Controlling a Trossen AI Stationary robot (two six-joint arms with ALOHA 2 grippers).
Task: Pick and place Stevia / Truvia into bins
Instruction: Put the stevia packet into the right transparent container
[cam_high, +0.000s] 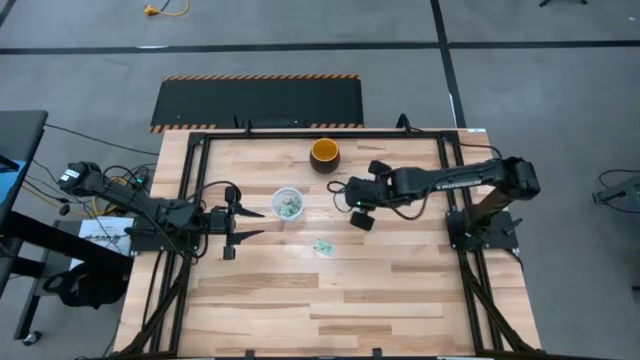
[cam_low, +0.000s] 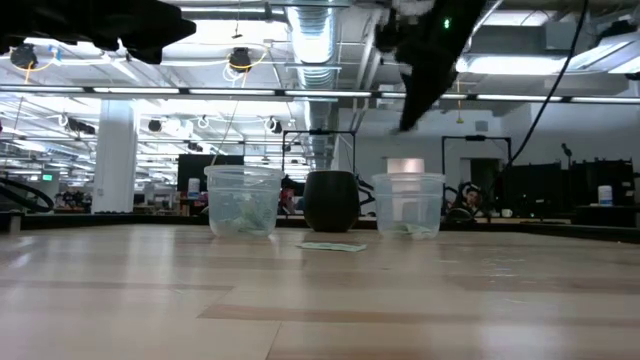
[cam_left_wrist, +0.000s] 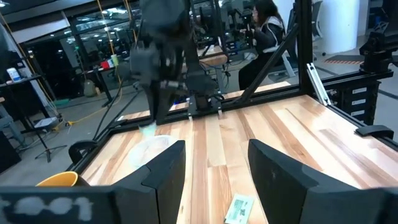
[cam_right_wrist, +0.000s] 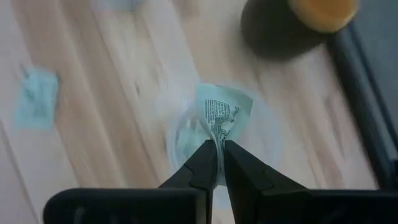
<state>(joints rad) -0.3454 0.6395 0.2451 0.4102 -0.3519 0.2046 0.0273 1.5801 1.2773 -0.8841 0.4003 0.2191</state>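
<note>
My right gripper (cam_right_wrist: 217, 148) is shut on a green-and-white Stevia sachet (cam_right_wrist: 219, 111), directly above a clear cup (cam_right_wrist: 186, 140); in the low view it hangs over that cup (cam_low: 408, 205). The high view hides this cup under my right gripper (cam_high: 354, 197). Another clear cup (cam_high: 288, 203) stands on the table with sachets inside, also seen in the low view (cam_low: 243, 200). One loose sachet (cam_high: 323, 246) lies flat on the wood. My left gripper (cam_high: 258, 223) is open, just left of the cup with sachets, and holds nothing. My right gripper pinches the sachet by its lower edge (cam_right_wrist: 219, 135) between the two fingers, coming from above and pointing down. The sachet is lifted clear and sticks out past the fingertips over the mouth of the cup.
An orange-inside dark bowl (cam_high: 325, 153) stands near the far edge, between the two cups in the low view (cam_low: 331, 200). The loose sachet shows in the left wrist view (cam_left_wrist: 239, 208). Bare wood lies toward the near edge. A person sits beyond the table (cam_left_wrist: 267, 31).
</note>
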